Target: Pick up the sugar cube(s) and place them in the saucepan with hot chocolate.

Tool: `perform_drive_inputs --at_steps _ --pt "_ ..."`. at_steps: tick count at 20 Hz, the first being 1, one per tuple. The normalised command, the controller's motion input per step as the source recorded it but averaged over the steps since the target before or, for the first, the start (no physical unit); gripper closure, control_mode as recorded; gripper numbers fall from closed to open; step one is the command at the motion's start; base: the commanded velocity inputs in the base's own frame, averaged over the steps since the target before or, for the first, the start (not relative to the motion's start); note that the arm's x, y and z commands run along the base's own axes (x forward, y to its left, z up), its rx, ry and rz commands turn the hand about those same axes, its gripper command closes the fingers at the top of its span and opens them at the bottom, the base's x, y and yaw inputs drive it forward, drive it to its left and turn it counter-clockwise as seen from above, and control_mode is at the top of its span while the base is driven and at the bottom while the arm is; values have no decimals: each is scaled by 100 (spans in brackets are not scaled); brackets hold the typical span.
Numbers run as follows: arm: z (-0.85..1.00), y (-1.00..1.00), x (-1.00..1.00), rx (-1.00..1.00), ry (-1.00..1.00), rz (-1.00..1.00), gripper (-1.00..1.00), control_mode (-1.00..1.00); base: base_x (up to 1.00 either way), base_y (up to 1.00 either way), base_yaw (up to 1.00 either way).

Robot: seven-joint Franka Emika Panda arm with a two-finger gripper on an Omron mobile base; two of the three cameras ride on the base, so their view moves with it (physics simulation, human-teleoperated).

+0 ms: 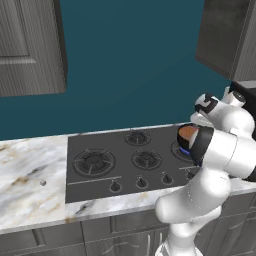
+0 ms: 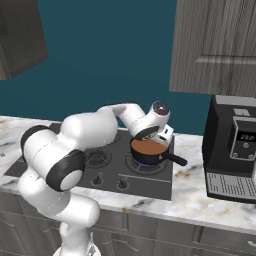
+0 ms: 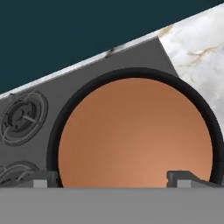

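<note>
The saucepan with hot chocolate (image 2: 148,148) stands on the right burner of the black cooktop (image 1: 100,172), its black handle pointing right. In the hand view its smooth brown liquid (image 3: 135,135) lies right below me. My gripper (image 2: 152,139) hovers just above the pan, open, with nothing between its fingertips (image 3: 186,177). My arm hides most of the pan (image 1: 187,134) in the left base view. One tiny pale greyish sugar cube (image 1: 43,183) lies on the marble counter left of the cooktop, far from the gripper.
A black coffee machine (image 2: 235,150) stands on the counter right of the stove. Dark cabinets (image 1: 30,45) hang above both ends. A row of knobs (image 1: 141,182) runs along the cooktop's front. Marble counter (image 1: 25,165) stretches to the left.
</note>
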Motion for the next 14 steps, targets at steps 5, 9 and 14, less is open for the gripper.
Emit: perform_drive_inputs --at_steps 5,9,14 --pt "6 78 -33 -7 -6 0 -100 -100 0 0 0" --pt "4 100 -20 -13 0 6 -100 -100 0 0 0" --pt "0 100 -17 -11 0 13 -100 -100 0 0 0"
